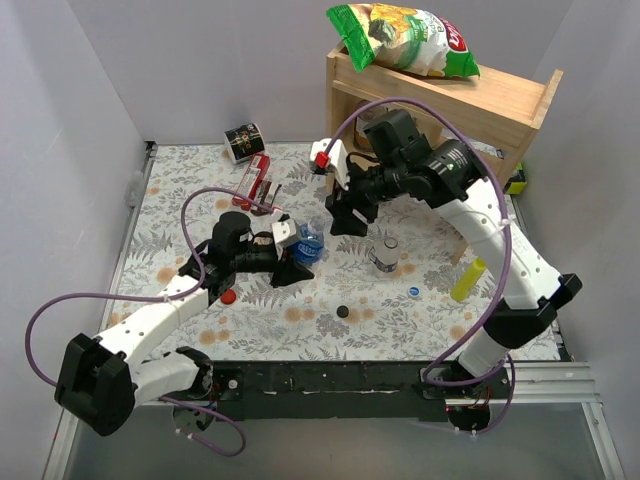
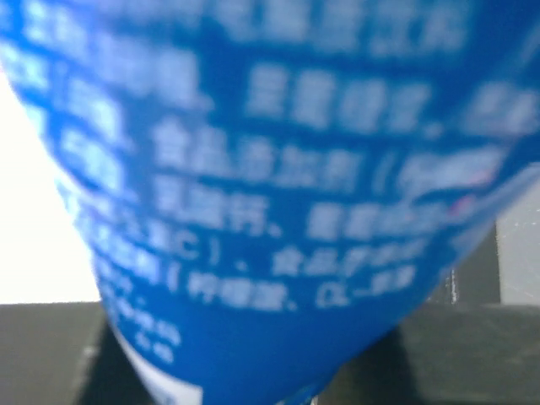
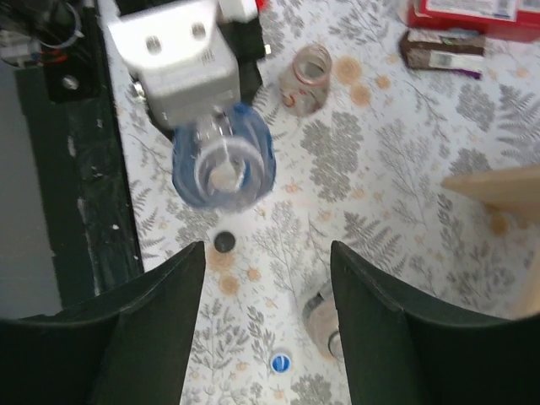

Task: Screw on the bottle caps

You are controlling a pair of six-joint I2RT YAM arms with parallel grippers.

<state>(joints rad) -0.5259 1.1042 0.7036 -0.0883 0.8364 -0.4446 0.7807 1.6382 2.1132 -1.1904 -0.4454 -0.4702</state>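
Left end effector [image 1: 298, 254] clamps the uncapped blue-label bottle [image 1: 310, 243]; right end effector [image 3: 266, 253] hangs wide and empty, so fetching the nearby blue cap [image 1: 342, 311] seems next.

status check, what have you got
left gripper shut on blue bottle, mouth uncapped. right gripper open, empty, close by. red cap, black cap, blue cap loose on table. no blocker seen.

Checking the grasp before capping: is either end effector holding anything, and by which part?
The left end effector grips the blue-labelled bottle by its labelled body. The right end effector is open and empty.
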